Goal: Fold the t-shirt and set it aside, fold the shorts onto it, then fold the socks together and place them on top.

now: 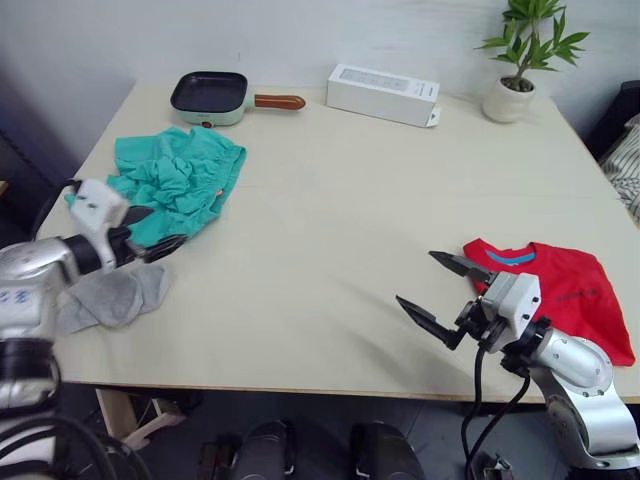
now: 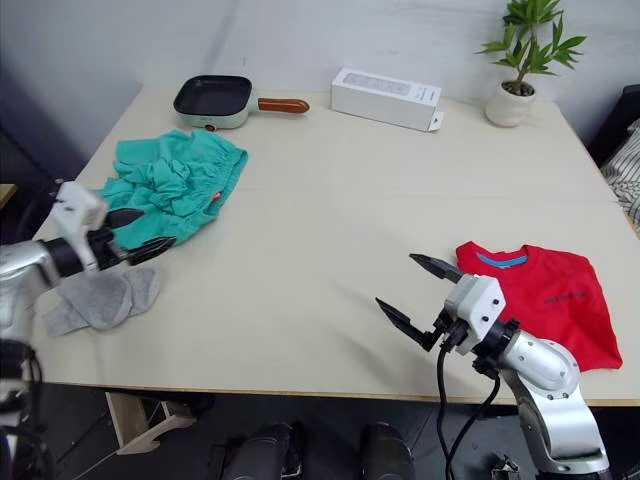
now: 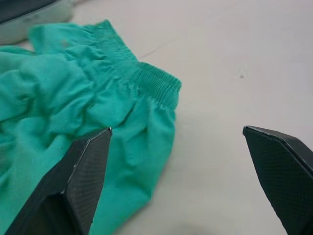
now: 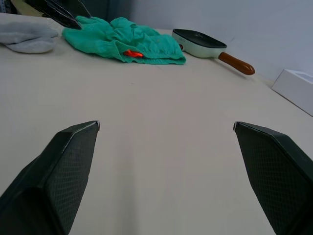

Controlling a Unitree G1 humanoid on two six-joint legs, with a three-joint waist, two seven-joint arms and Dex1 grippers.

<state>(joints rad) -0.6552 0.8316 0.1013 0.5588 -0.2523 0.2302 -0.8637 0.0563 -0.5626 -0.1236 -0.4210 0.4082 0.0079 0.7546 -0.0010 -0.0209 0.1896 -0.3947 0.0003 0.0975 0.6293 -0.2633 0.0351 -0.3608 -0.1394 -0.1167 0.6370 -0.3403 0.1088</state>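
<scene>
Pale tabletop (image 1: 330,240) is bearing crumpled teal shorts (image 1: 180,180), lying just before the spread-fingered left gripper (image 1: 150,232); right gripper (image 1: 438,292) is gaping beside the red t-shirt (image 1: 565,290).

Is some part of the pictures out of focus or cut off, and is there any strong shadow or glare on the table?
Left wrist view: the near fingers look sharp, the shorts somewhat soft. Left eye view: the table is evenly lit, no glare, faint shadows; the t-shirt lies whole.
</scene>
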